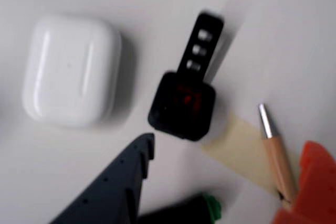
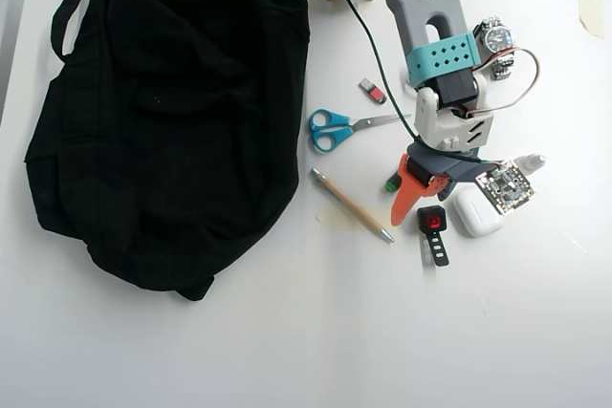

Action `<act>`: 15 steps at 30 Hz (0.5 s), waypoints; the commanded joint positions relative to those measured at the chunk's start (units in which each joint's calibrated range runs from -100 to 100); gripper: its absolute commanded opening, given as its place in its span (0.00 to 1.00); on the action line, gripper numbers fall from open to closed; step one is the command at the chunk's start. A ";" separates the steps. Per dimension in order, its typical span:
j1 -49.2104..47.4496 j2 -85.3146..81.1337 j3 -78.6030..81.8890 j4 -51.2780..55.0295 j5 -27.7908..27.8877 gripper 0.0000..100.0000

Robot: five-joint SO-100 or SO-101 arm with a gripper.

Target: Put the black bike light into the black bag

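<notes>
The black bike light (image 2: pixel 433 225) is seen flat on the white table (image 2: pixel 535 332), red lens up, strap tail pointing toward the near edge in the overhead view. It is not grasped. In the wrist view the black bike light (image 1: pixel 182 103) lies just past the dark jaw tip, with the strap running up the frame. Nothing of the task is judged done: pick-up, carry and drop into the black bag (image 2: pixel 163 112) are all left. The bag is slumped well apart, at the left of the overhead view, and no clear opening can be made out.

The gripper (image 2: pixel 423 200) is poised just above the light, fingers spread, nothing between them; the orange finger sits left, the dark one right. The arm reaches in from the far edge, wrist pitched down.

A white earbud case (image 2: pixel 475 212) lies just right of the light, a pencil (image 2: pixel 350 204) to its left, scissors (image 2: pixel 337 129) farther off.
</notes>
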 commanded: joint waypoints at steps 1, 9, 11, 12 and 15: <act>-0.57 -0.40 -3.20 -0.15 0.19 0.35; -1.01 2.84 -5.36 0.46 0.30 0.26; -1.01 3.50 -6.53 0.80 0.30 0.26; -0.94 3.59 -7.07 1.23 0.30 0.26; -1.09 3.75 -7.96 1.75 0.30 0.27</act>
